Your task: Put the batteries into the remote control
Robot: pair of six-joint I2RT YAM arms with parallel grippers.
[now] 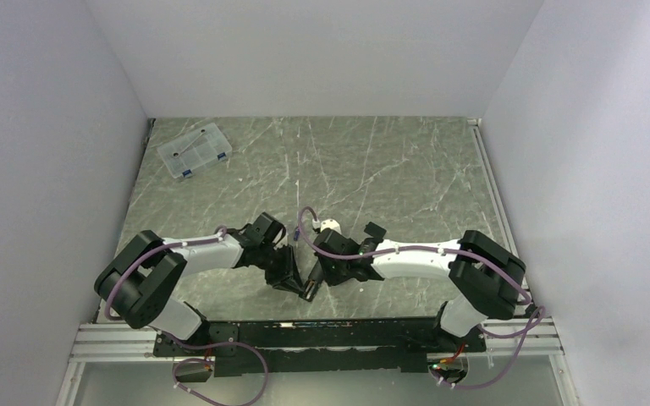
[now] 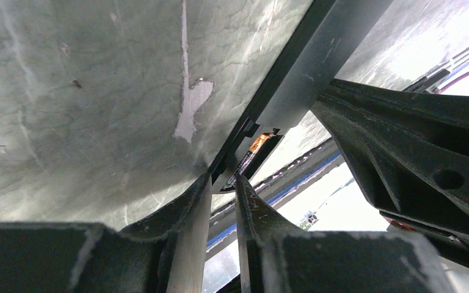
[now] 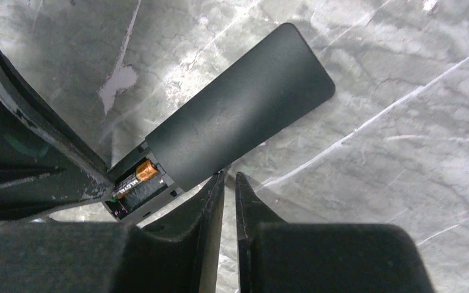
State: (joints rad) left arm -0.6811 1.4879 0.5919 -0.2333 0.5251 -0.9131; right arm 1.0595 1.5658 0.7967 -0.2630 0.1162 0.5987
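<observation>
At the far left of the marbled table [image 1: 406, 161] lay a clear compartment box [image 1: 193, 150], well apart from the arms. The left arm [image 1: 195, 254] reached in from its base toward the middle near edge. There the left gripper [image 2: 226, 183] had its fingers [image 2: 189, 213] drawn close and pinching the open end of the remote control [image 3: 238, 104]. In the left wrist view the remote ran edge-on from between those tips up toward the right. The remote hung between the two grippers near the table's front centre, its rounded end pointing away and its battery bay uncovered at the held end. One battery [image 3: 135, 177], dark with a copper end, sat lengthwise in that bay. Whether a second cell lay beside it could not be told, as that slot was in shadow. Just right of the bay, the right gripper [image 3: 229, 178] stood at the remote's long edge. Its fingers [image 3: 210, 207] were almost pressed together, with only a slit between them and nothing seen in it. The right arm [image 1: 415, 258] stretched back to its base at the right
</observation>
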